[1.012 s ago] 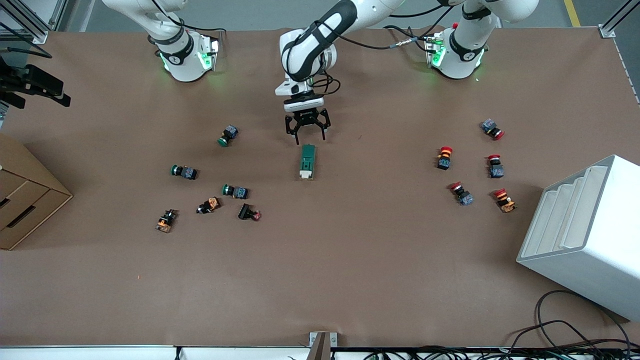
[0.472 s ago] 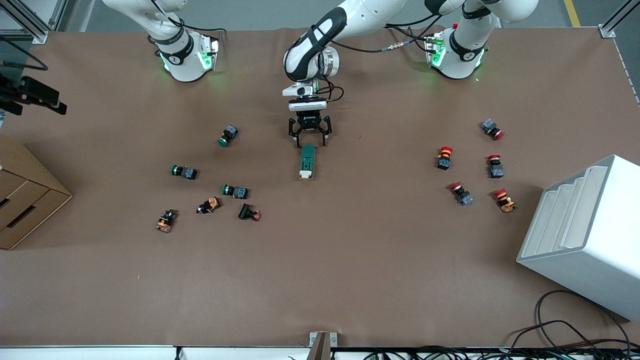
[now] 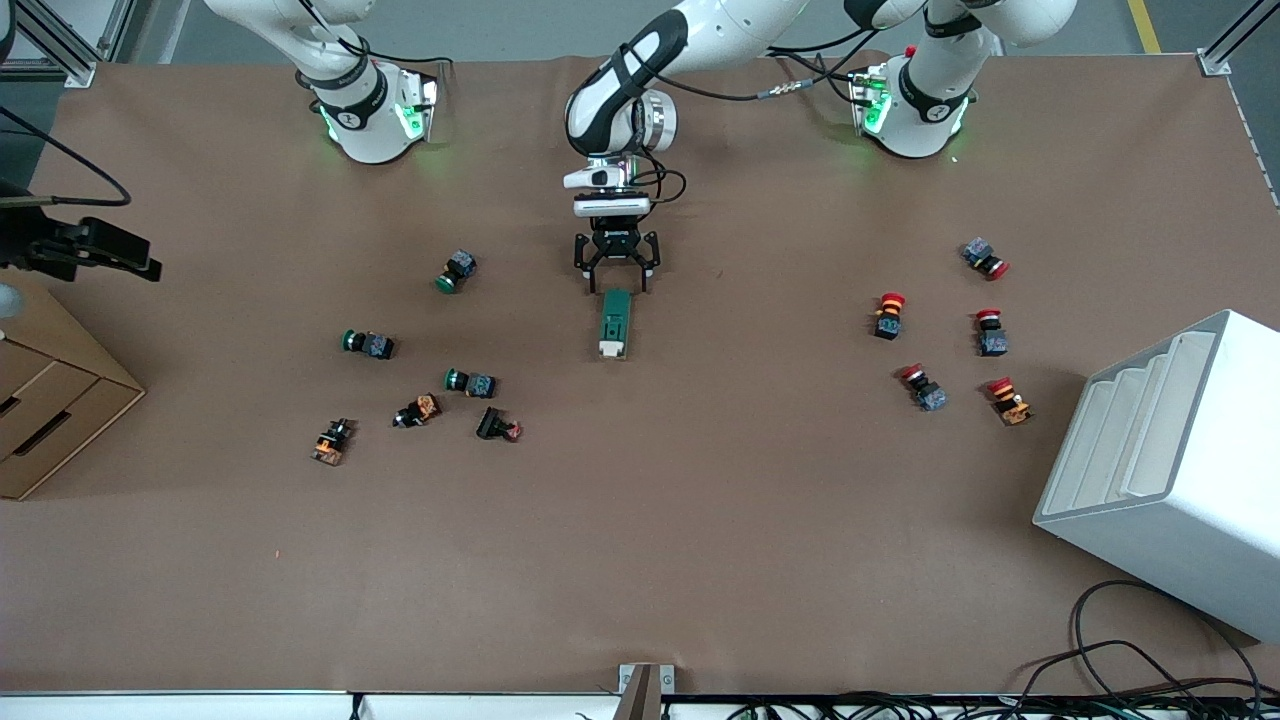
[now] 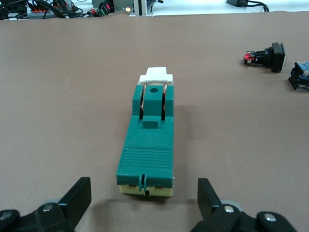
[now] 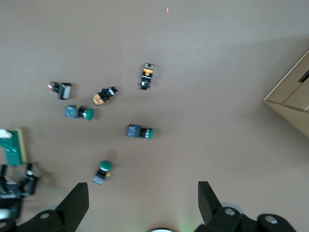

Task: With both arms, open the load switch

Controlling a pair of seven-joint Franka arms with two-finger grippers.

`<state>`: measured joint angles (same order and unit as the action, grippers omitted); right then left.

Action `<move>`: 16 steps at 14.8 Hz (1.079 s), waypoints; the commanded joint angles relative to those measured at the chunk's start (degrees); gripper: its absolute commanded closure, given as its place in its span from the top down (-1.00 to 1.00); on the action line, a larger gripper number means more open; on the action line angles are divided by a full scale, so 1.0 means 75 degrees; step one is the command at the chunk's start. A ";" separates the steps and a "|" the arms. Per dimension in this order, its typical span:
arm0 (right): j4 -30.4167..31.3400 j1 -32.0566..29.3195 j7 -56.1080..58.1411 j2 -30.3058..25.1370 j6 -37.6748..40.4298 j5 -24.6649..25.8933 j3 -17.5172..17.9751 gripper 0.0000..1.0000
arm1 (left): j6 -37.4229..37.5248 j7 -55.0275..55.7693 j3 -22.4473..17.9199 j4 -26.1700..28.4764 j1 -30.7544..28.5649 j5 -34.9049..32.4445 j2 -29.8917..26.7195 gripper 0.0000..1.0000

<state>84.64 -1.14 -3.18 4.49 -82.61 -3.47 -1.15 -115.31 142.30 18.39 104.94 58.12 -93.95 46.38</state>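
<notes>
The load switch (image 3: 615,323) is a dark-green oblong block with a cream tab at its end nearer the front camera, lying flat mid-table. In the left wrist view the load switch (image 4: 149,140) shows its green top and two copper strips. My left gripper (image 3: 613,283) is open and low at the switch's end toward the arms' bases. The left gripper (image 4: 143,186) has one finger on each side of that end, both apart from it. My right gripper (image 5: 141,191) is open with nothing in it, high over the table by the right arm's base. From there the load switch (image 5: 13,146) shows far off.
Green and orange push buttons (image 3: 470,382) lie scattered toward the right arm's end. Red push buttons (image 3: 888,315) lie toward the left arm's end. A white stepped bin (image 3: 1170,470) and a cardboard drawer box (image 3: 50,400) stand at the table's two ends. Cables (image 3: 1120,670) trail along the near edge.
My left gripper has come down and closer to the switch's end, staying open. A black part at the right arm's end of the front view has shifted. The switch has not moved.
</notes>
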 commanded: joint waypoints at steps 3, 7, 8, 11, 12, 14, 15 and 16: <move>-0.0012 0.1251 -0.3938 0.0572 -0.0176 -0.0217 0.0025 1.00 | 0.0292 0.0140 -0.0096 -0.0035 0.0102 -0.0457 -0.0020 0.95; -0.0047 0.2564 -0.6905 0.1240 -0.0527 -0.0217 0.0025 1.00 | 0.0409 0.0152 -0.0096 0.0011 0.0126 -0.0458 -0.0020 0.95; -0.0047 0.2891 -0.7666 0.1474 -0.0725 -0.0217 0.0025 1.00 | 0.0526 0.0186 -0.0096 0.0023 0.0138 -0.0469 -0.0009 0.95; -0.0094 0.3596 -0.9636 0.2154 -0.1078 -0.0299 0.0025 1.00 | 0.0724 0.0549 -0.0108 0.0023 0.0231 -0.0761 0.0201 0.95; -0.0164 0.3725 -1.0234 0.2376 -0.1218 -0.0450 0.0025 1.00 | 0.0888 0.0759 -0.0096 0.0012 0.0243 -0.0948 0.0319 0.95; -0.0316 0.4006 -1.1313 0.2879 -0.1371 -0.0732 0.0025 1.00 | 0.1030 0.1100 -0.0096 0.0011 0.0266 -0.1207 0.0437 0.95; -0.0514 0.4159 -1.1782 0.3196 -0.1383 -0.0756 0.0025 1.00 | 0.1100 0.1136 -0.0096 0.0023 0.0336 -0.1196 0.0449 0.95; -0.0748 0.4311 -1.2205 0.3558 -0.1395 -0.0768 0.0025 1.00 | 0.1136 0.1240 -0.0096 0.0023 0.0348 -0.1196 0.0472 0.95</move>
<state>83.68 29.36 -88.53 26.18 -93.77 -8.03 -0.41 -108.23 149.93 18.11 105.36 59.58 -101.85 49.64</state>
